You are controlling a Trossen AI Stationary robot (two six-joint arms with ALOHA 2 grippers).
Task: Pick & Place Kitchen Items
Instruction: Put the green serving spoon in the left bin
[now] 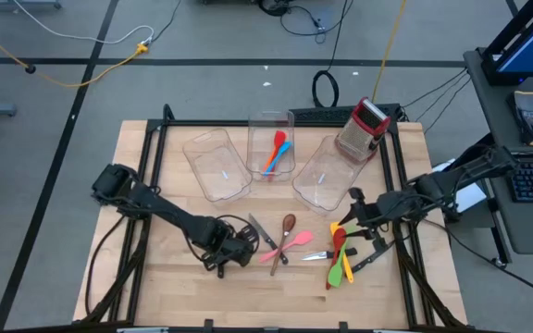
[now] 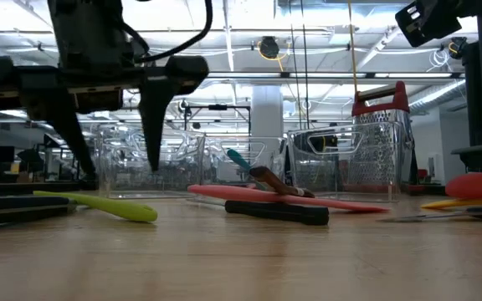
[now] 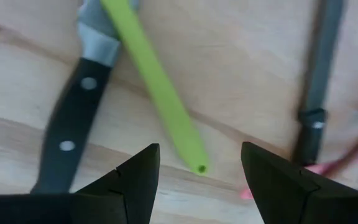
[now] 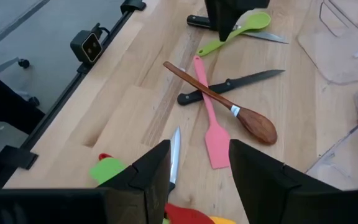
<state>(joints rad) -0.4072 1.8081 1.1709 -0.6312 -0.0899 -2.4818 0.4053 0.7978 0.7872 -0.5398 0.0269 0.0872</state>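
Left gripper [image 3: 197, 180] is hovering open, fingers straddling the green spoon's handle [image 3: 157, 93] for a pinch; right gripper [image 4: 197, 180] is waiting open at table's 4 o'clock.

Green spoon [image 3: 157, 93]: flat on worktop, handle end lying between the spread fingers of the left end effector [image 3: 197, 180].
Black-handled knife [image 3: 73, 118]: flat, just beside the green spoon, crossing under it.
Second knife [image 4: 229, 87], brown spoon [image 4: 229, 109], pink spatula [image 4: 211, 124]: crossed in a pile, between the two end effectors.
Red, orange, green utensils [image 1: 340, 257]: clustered just below the right end effector [image 1: 352, 220].
Red and blue utensils [image 1: 277, 151]: leaning inside the middle bin, well apart from both.
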